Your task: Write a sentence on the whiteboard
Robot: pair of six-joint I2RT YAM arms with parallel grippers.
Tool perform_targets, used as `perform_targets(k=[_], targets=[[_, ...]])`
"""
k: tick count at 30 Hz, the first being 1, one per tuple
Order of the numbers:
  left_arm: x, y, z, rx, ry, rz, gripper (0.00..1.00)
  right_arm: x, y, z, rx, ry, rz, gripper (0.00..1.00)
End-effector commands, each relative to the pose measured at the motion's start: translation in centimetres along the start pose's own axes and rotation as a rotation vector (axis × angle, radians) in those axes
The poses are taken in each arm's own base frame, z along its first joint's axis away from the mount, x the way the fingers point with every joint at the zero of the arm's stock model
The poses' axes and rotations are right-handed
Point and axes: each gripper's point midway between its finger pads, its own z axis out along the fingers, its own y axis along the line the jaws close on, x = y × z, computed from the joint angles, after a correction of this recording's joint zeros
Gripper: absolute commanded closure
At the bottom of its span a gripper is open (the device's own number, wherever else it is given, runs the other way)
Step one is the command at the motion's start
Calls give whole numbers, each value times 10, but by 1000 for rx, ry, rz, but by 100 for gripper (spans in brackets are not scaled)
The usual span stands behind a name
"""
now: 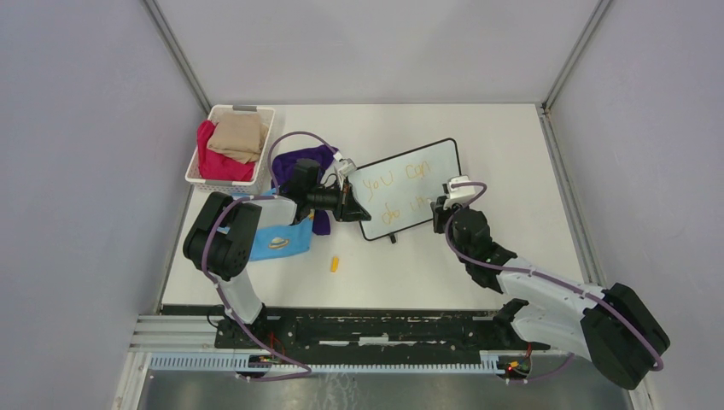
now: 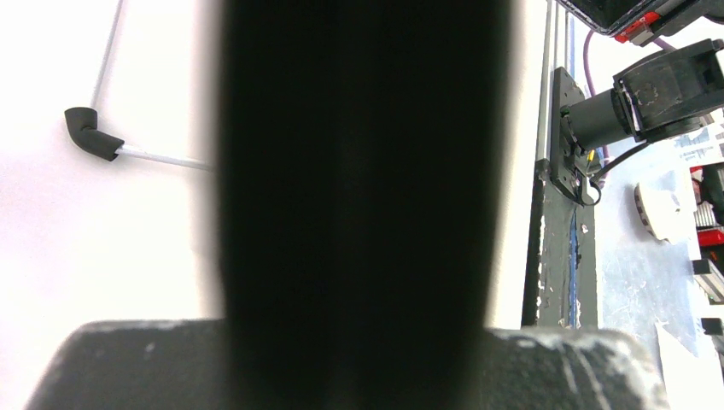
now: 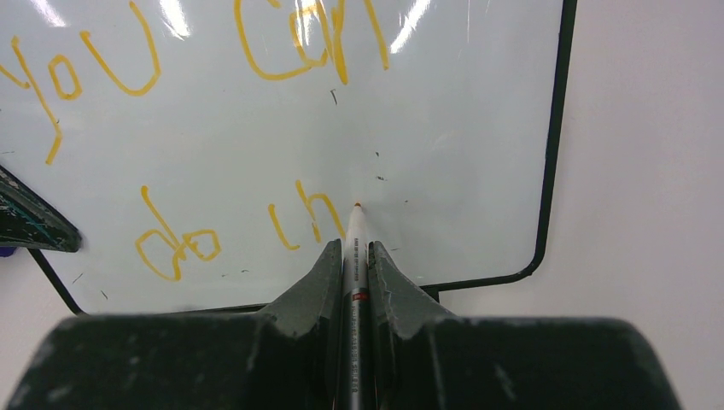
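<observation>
The whiteboard [image 1: 429, 170] lies tilted on the table, black-framed. The sentence [image 1: 389, 184] is in yellow-orange: "you can" [image 3: 196, 51] above, "do th" [image 3: 230, 231] below. My right gripper [image 1: 440, 211] is shut on a white-tipped marker [image 3: 357, 226], whose tip touches the whiteboard [image 3: 461, 128] just right of the "h". My left gripper [image 1: 351, 204] is shut on the board's left edge; one of its fingers [image 3: 30, 224] shows over the board's lower left part. In the left wrist view a dark blurred mass between the jaws of that gripper [image 2: 363, 342] blocks the middle.
A small yellow cap [image 1: 335, 264] lies on the table in front of the board. A white basket [image 1: 195, 167] of folded clothes stands at the back left. A purple cloth [image 1: 304, 159] and a blue cloth [image 1: 278, 242] lie by the left arm.
</observation>
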Motion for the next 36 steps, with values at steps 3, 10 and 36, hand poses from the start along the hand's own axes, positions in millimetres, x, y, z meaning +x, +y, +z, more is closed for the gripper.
perform_targets(k=[3,10,36], targets=[[50,17,5,-96,132,-82,98,4,-3,-2,3,-2,23,100],[51,16,6,-95,134,-84,98,11,-4,-6,2,9,28,100],[50,16,6,-97,136,-81,98,-54,-17,0,71,-103,64,100]])
